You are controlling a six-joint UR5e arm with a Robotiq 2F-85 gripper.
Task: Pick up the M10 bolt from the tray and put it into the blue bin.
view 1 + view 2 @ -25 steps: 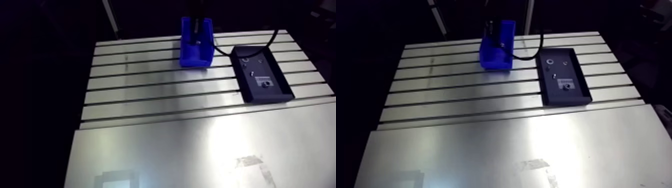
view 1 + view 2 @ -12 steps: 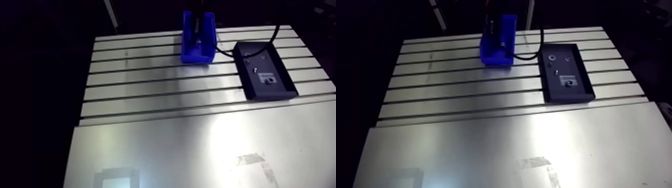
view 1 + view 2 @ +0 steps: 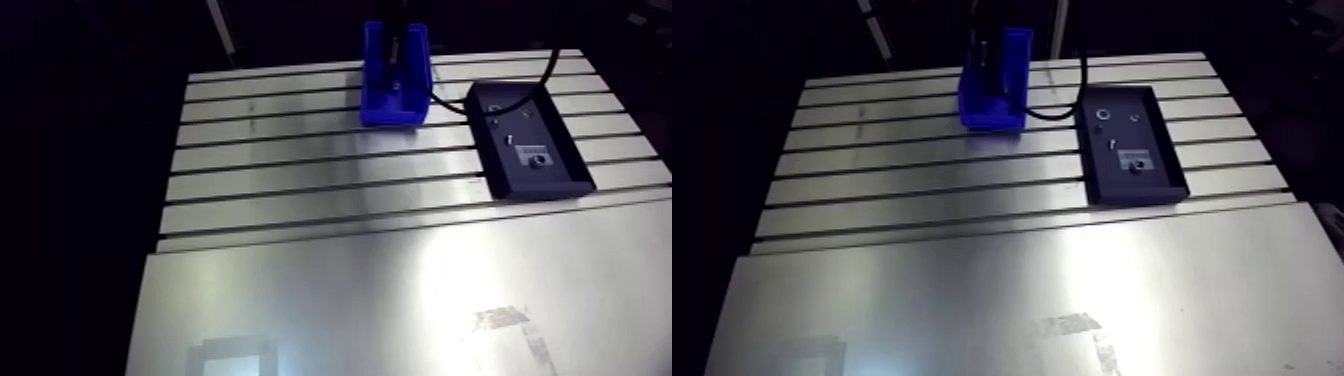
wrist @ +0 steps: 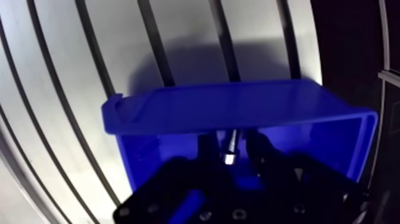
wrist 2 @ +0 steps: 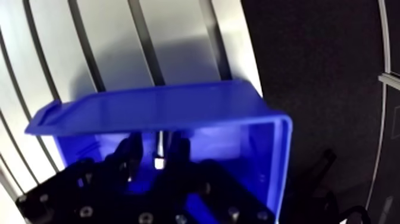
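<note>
The gripper (image 4: 231, 145) hangs low inside the blue bin (image 4: 226, 104), pinching the M10 bolt (image 5: 158, 154) upright between its fingers (image 4: 206, 152), probably so that it falls short and stays inside.

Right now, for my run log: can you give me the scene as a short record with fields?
gripper: shut on the bolt, over the bin's opening
bolt: held between the fingers, not yet released
bin: blue, on the table, beside the tray
tray: black, with small parts lying in it
</note>
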